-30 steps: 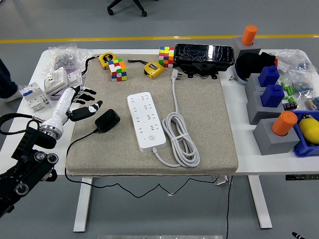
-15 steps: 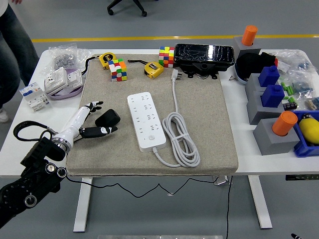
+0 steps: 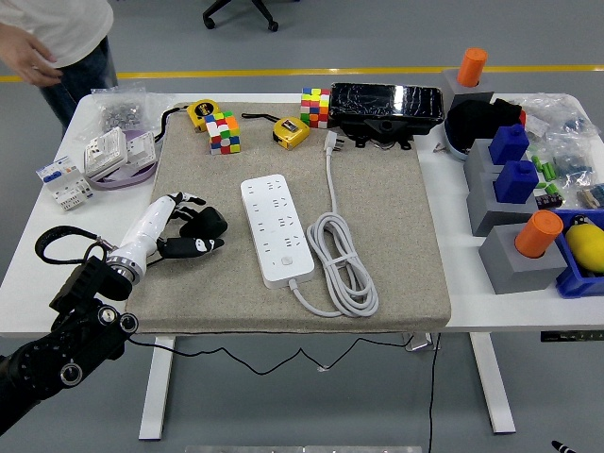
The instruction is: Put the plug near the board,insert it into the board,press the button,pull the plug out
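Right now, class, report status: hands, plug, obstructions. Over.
Left hand closing around black plug, grasp unconfirmed. Right hand out of view. Plug left of white power strip, not inserted. Path clear.

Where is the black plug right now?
In the head view, the black plug lies on the beige mat's left part, just left of the white power strip, with the left hand closing around it.

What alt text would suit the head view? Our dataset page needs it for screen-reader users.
The robot's left hand reaches in from the lower left, fingers closing around a black plug on a grey mat, left of a white power strip with its coiled cord. Cubes, tape measures and blocks sit around the mat.
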Action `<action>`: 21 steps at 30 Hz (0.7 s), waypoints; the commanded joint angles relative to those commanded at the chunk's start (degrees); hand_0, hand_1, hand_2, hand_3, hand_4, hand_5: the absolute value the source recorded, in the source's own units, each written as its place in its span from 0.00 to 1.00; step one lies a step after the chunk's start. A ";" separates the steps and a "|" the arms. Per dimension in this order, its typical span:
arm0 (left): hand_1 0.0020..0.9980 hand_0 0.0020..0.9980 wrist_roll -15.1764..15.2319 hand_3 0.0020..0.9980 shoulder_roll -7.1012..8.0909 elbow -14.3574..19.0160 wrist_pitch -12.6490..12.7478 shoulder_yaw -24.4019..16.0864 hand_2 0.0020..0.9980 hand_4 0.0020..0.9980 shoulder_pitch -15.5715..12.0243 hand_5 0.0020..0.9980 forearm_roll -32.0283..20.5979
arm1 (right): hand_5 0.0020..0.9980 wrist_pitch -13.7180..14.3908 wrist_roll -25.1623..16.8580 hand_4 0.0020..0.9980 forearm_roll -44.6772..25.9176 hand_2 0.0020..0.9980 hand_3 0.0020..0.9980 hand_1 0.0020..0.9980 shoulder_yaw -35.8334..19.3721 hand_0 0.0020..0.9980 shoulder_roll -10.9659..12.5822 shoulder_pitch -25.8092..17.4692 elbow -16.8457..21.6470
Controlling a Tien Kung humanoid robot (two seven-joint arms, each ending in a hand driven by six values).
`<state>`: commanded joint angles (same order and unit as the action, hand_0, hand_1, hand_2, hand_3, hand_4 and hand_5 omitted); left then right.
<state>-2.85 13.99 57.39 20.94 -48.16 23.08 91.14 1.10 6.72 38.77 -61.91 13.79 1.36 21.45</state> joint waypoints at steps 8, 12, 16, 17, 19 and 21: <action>0.42 0.46 0.07 0.53 -0.29 -0.48 0.79 0.18 0.48 0.77 0.57 0.08 -0.99 | 0.43 0.02 -0.01 0.91 -0.02 0.67 0.57 0.65 0.08 0.55 0.05 0.00 -0.01; 0.35 0.38 -0.08 0.54 -0.27 -0.60 0.88 0.24 0.43 0.61 0.73 0.00 -1.05 | 0.43 0.03 -0.03 0.91 -0.06 0.67 0.57 0.65 0.18 0.55 0.13 0.11 0.03; 0.35 0.38 -0.25 0.54 -0.16 -0.93 0.56 0.31 0.43 0.61 0.81 0.00 1.81 | 0.43 0.02 -0.03 0.91 -0.16 0.67 0.57 0.65 0.53 0.55 0.24 0.21 0.02; 0.35 0.38 -0.13 0.54 -0.11 -0.93 0.41 0.35 0.43 0.61 0.83 0.00 1.90 | 0.43 0.04 -0.06 0.91 -0.18 0.67 0.57 0.65 0.60 0.55 0.27 0.22 0.02; 0.34 0.37 0.21 0.53 0.02 -0.82 0.22 0.42 0.42 0.60 0.83 0.00 1.70 | 0.43 0.04 -0.07 0.91 -0.20 0.67 0.57 0.65 0.73 0.55 0.32 0.25 0.02; 0.34 0.37 0.65 0.53 0.25 -0.31 0.14 0.48 0.42 0.60 0.74 0.00 1.18 | 0.43 0.09 -0.12 0.91 -0.21 0.67 0.57 0.65 0.81 0.55 0.37 0.27 0.04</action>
<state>-2.19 14.23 57.08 21.08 -47.69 23.82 92.32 1.19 6.60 38.56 -61.10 14.15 1.63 21.50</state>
